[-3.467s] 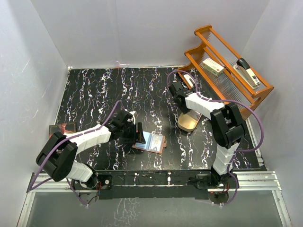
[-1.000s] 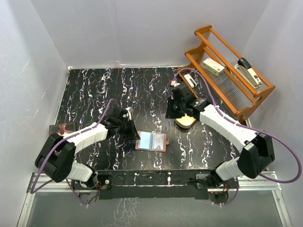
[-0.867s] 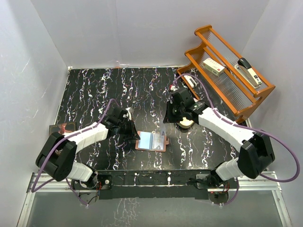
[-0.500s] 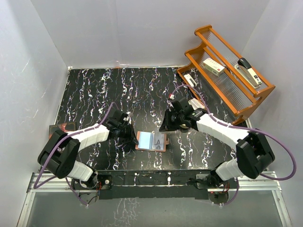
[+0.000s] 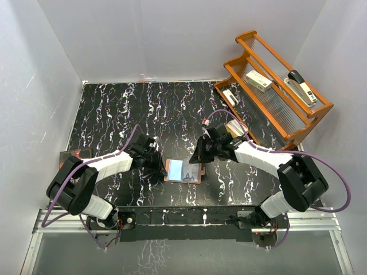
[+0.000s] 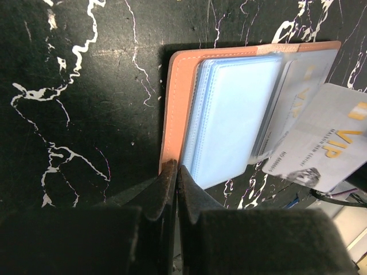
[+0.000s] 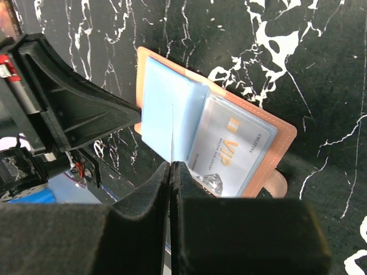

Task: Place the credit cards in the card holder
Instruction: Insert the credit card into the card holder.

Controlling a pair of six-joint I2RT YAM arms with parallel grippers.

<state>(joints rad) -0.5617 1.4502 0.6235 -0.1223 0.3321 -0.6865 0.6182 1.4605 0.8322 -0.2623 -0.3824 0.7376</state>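
While the left gripper (image 5: pixel 160 164), its jaws pressed together on nothing, rests its tips on the left rim of the open card holder (image 5: pixel 184 172), the right gripper (image 5: pixel 196 157) hangs just above the holder's right side. It is clamped on a pale credit card (image 6: pixel 321 143) with gold VIP lettering. That held card is off the surface (image 5: pixel 114 114) and tilted. From the right wrist it shows only as a thin line running roughly along the holder's fold, over the edge of the stack of clear pockets (image 7: pixel 166 109). A second card (image 7: pixel 232 152) already sits in the pocket on the holder's right half. The holder lies flat and spread between the two grippers. By my judgement, the coming move turns on lowering the card's bottom edge into a pocket mouth, so its plane must tip nearly level with that pocket. The right arm carries the card; the left only steadies the leather.
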